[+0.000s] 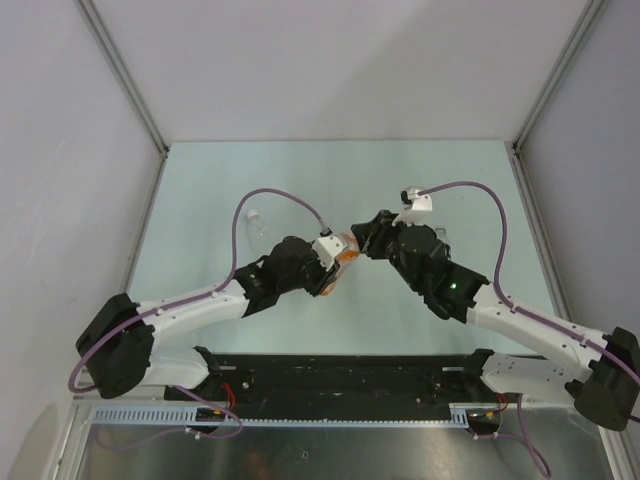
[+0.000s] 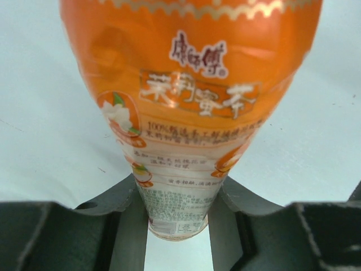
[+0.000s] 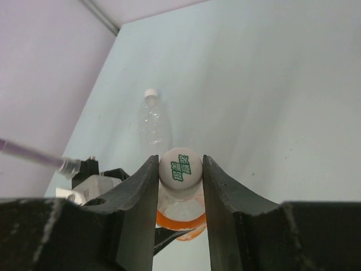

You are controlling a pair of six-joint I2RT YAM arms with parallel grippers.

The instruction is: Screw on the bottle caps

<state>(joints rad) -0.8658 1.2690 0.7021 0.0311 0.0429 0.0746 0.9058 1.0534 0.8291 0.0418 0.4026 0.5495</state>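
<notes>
My left gripper (image 2: 178, 226) is shut on the base end of the orange-tinted bottle (image 2: 186, 101) and holds it above the table; the bottle shows as a small orange patch in the top view (image 1: 345, 250). My right gripper (image 3: 180, 169) is shut on a white cap (image 3: 180, 167) with green print that sits on that bottle's neck (image 3: 181, 208). In the top view the two grippers meet at the table's middle, the right one (image 1: 362, 236) just right of the bottle. A plain clear bottle (image 3: 153, 116) with a white cap lies on the table beyond, also in the top view (image 1: 260, 222). The Pepsi bottle and black cap are mostly hidden behind the right arm in the top view.
The pale green table (image 1: 330, 180) is walled by grey panels at the back and both sides. Purple cables (image 1: 275, 195) loop from both wrists over the table. The left arm's wrist camera block (image 3: 93, 186) shows in the right wrist view.
</notes>
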